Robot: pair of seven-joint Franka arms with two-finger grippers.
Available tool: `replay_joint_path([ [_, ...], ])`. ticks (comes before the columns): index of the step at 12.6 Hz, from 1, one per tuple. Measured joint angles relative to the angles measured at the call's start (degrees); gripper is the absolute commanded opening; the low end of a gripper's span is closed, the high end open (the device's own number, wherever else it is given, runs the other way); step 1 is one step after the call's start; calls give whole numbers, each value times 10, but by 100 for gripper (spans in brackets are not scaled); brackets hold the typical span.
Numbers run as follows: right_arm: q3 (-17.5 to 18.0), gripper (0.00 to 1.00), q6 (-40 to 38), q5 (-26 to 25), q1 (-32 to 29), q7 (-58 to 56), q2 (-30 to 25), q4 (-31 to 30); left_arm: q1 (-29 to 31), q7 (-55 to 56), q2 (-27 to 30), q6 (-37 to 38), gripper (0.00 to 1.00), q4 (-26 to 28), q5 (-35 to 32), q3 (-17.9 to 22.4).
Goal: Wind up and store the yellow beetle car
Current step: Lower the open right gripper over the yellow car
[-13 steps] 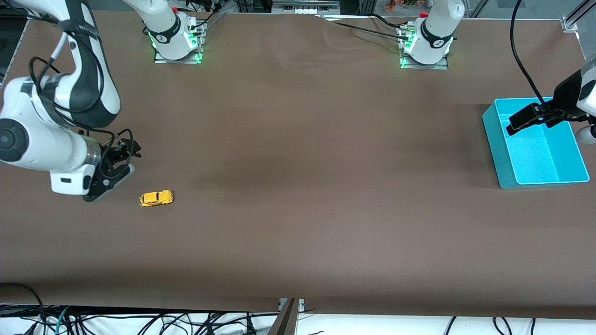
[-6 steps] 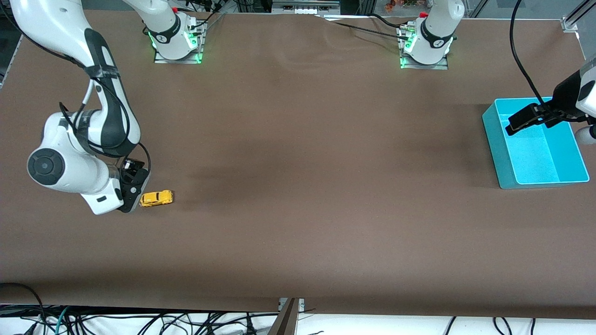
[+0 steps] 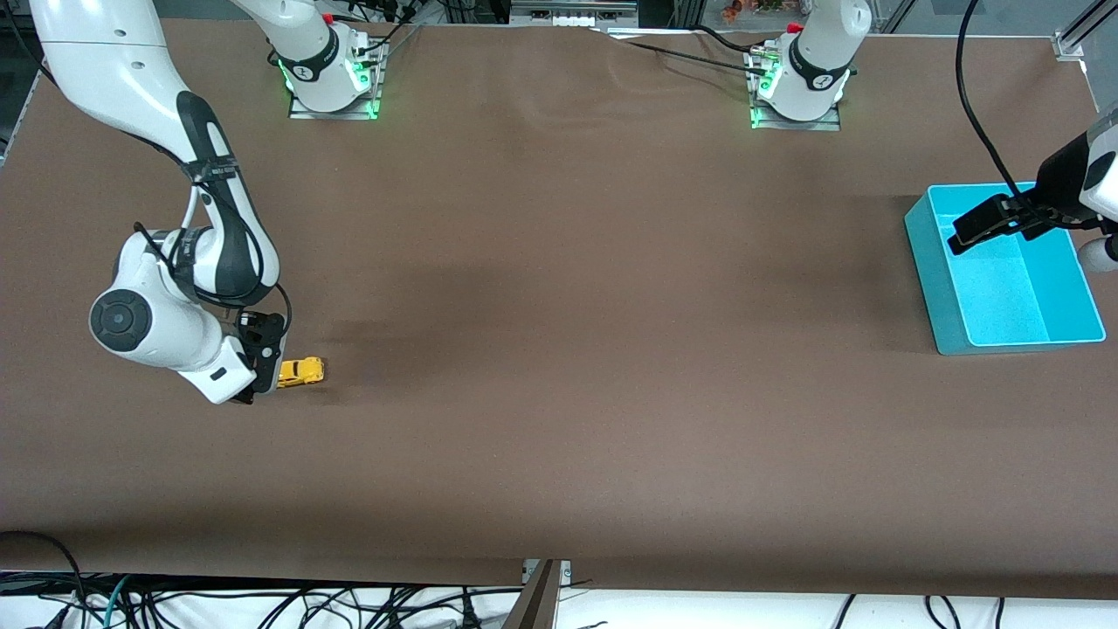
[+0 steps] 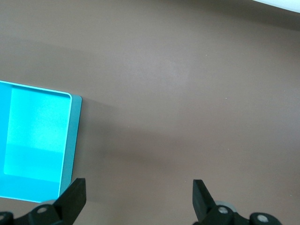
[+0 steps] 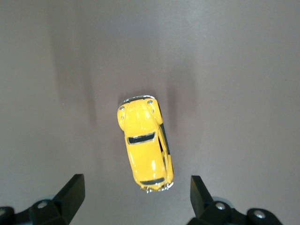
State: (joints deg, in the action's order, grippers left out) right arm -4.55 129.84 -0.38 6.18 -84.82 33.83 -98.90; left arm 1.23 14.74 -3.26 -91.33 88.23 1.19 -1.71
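Observation:
The yellow beetle car [image 3: 302, 370] stands on its wheels on the brown table, toward the right arm's end. My right gripper [image 3: 264, 370] hangs low over the table right beside it and is open. In the right wrist view the car [image 5: 144, 147] fills the middle. One end of it just reaches in between the two black fingertips [image 5: 73, 188] of the right gripper [image 5: 136, 191], touching neither. My left gripper [image 3: 991, 224] waits open above the teal bin [image 3: 928, 262], with nothing between its fingers [image 4: 75, 191].
The teal bin [image 4: 71, 140] lies toward the left arm's end of the table, and what shows of its inside is bare. Both arm bases [image 3: 330, 83] stand along the table's edge farthest from the front camera. Cables hang below the nearest edge.
The right arm has swung in toward the car and come down, bringing its open gripper from a short way off to right beside the car's end. The car and the left arm have not moved.

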Motion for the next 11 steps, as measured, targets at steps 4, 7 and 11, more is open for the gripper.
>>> replay_joint_path([
  [4,1,99,52,0,0,-46,2,-32,0,0,0,0,100,0,0,0],
  [7,1,98,73,2,0,-74,10,-36,0,0,0,0,100,0,0,0],
  [11,1,66,92,6,-1,-97,21,-37,0,0,0,0,100,0,0,0],
])
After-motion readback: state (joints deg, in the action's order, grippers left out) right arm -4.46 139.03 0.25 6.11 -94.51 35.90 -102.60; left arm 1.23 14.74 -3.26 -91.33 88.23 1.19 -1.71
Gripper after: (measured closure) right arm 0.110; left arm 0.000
